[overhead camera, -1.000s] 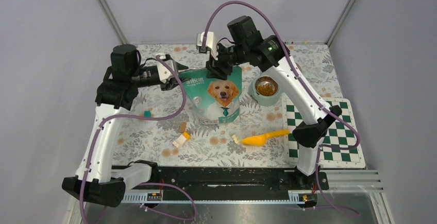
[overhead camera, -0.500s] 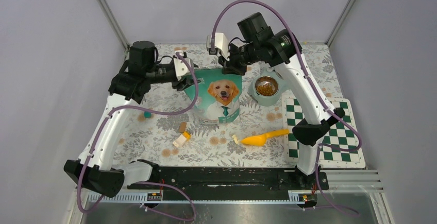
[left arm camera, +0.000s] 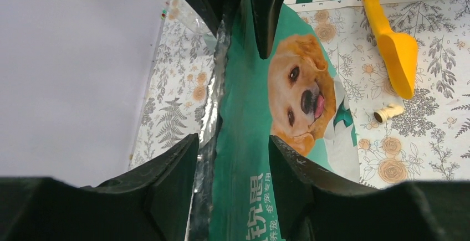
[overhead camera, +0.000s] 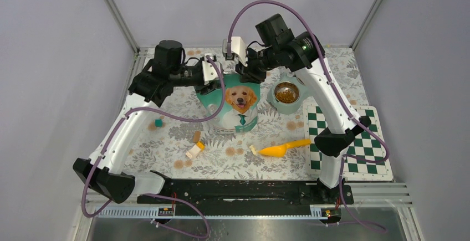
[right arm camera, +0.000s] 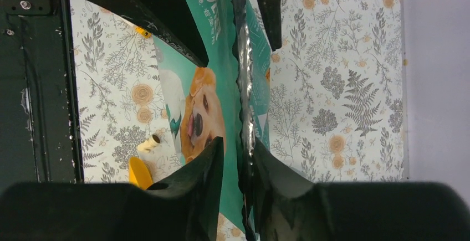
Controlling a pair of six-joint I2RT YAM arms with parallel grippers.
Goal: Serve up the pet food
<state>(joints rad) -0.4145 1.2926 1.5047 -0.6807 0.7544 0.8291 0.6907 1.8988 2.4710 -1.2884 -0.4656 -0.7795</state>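
The teal bag (overhead camera: 238, 105) with the golden retriever stands upright mid-table. Pet food (overhead camera: 286, 92) fills the grey-green bowl (overhead camera: 275, 101) just right of it. My left gripper (overhead camera: 215, 85) is open, its jaws straddling the left part of the bag's top rim (left arm camera: 230, 141), where the silver lining shows. My right gripper (overhead camera: 248, 75) straddles the right part of the rim (right arm camera: 244, 141). Its jaws are close together but open, with one finger (right arm camera: 263, 163) against the rim and a sliver of teal beside the other. The bag's inside is hidden.
A yellow scoop (overhead camera: 282, 148) lies on the floral mat in front of the bag, with a small white piece (overhead camera: 254, 149) beside it. Small toy blocks (overhead camera: 194, 149) and a teal block (overhead camera: 158, 122) lie to the left. A green chessboard mat (overhead camera: 354, 141) is at right.
My left arm has swung right and brought its gripper over the bag's top rim. My right gripper's jaws have narrowed around the rim. The bag's top looks drawn narrower.
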